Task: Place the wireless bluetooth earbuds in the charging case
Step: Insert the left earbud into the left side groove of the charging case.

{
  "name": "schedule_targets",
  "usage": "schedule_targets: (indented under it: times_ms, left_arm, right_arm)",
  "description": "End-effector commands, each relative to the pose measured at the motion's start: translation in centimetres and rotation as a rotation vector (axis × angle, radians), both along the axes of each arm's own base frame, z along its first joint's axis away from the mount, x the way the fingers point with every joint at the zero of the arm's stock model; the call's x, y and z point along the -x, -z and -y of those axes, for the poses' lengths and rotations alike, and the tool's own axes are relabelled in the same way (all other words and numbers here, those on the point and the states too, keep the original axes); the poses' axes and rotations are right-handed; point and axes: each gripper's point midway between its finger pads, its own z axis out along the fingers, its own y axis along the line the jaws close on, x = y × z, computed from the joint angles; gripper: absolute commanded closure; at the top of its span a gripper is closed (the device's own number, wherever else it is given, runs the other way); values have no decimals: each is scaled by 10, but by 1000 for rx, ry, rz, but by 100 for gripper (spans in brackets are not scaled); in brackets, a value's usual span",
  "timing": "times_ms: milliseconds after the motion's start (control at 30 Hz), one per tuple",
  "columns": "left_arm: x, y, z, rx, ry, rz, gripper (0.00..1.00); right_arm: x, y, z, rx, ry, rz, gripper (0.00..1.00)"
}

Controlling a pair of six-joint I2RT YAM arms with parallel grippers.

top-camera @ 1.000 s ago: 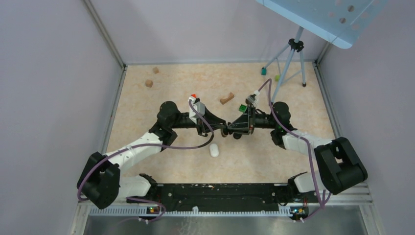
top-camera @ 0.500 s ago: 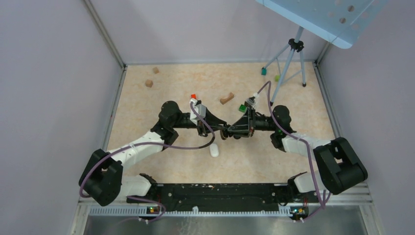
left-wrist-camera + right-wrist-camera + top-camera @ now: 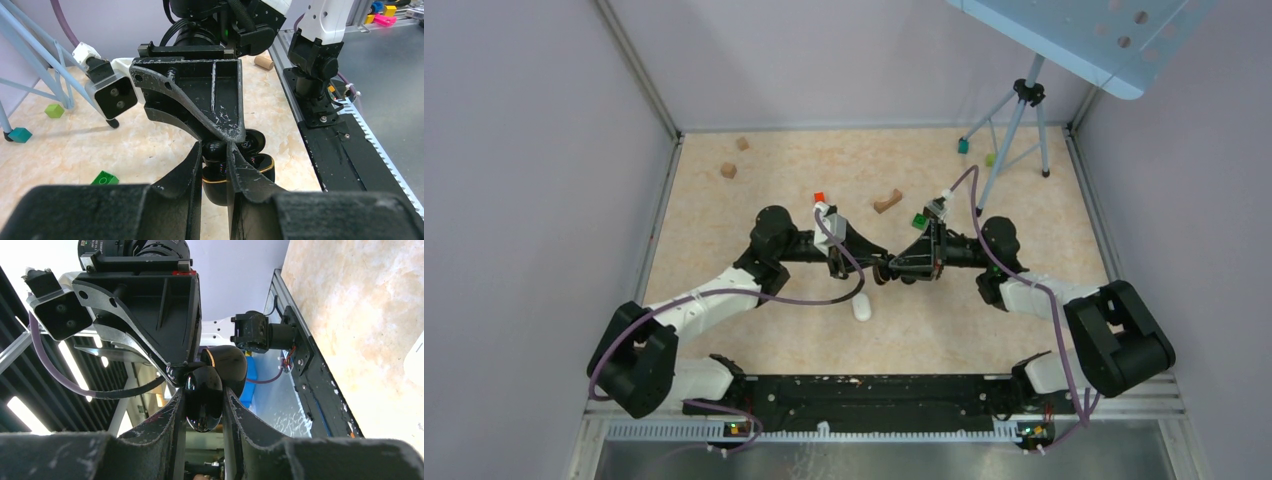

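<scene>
The beige stone-patterned table (image 3: 724, 340) fills the floor of a walled booth. The left arm (image 3: 714, 298) and the right arm (image 3: 1036, 290) reach inward from the near edge and meet tip to tip above the middle of the table. A tripod (image 3: 1014, 130) stands at the far right corner under a pale blue perforated panel (image 3: 1084, 35).

The right gripper is clamped on the black charging case (image 3: 257, 168), its two fingers pressing it from either side. The case has a gold rim and is held off the table, its open side facing the other tool. The left gripper is clamped on a glossy black earbud (image 3: 202, 402), pinched between both fingers. The earbud is right at the mouth of the case, touching or just beside it; whether it sits in its slot I cannot tell.

A white oval object (image 3: 861, 307) lies on the table just in front of the meeting point, apart from both tools. A curved wooden piece (image 3: 887, 201) lies behind the grippers, with a green cube (image 3: 919, 220) near the right wrist and a red cube (image 3: 819, 197) near the left wrist. Two small wooden blocks (image 3: 728, 170) lie at the far left. A teal cube (image 3: 963, 146) and a light green cube (image 3: 990, 159) lie by the tripod's feet.
</scene>
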Motion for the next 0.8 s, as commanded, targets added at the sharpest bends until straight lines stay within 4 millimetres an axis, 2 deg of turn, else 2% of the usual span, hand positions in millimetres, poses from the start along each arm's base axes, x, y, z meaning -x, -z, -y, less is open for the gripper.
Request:
schedule_targets:
  times_ms: [0,467,767]
  left_arm:
    - [-1,-13,2,24,17,64,100]
    - [-2,-6,0,-21,7,56,100]
    - [-3,-4,-1,-33,-6,40,64]
  right_arm:
    - [8,-16,0,-45,-13,90,100]
    - [4,-19,0,-51,5,94,100]
    - [4,-16,0,-40,9,91,100]
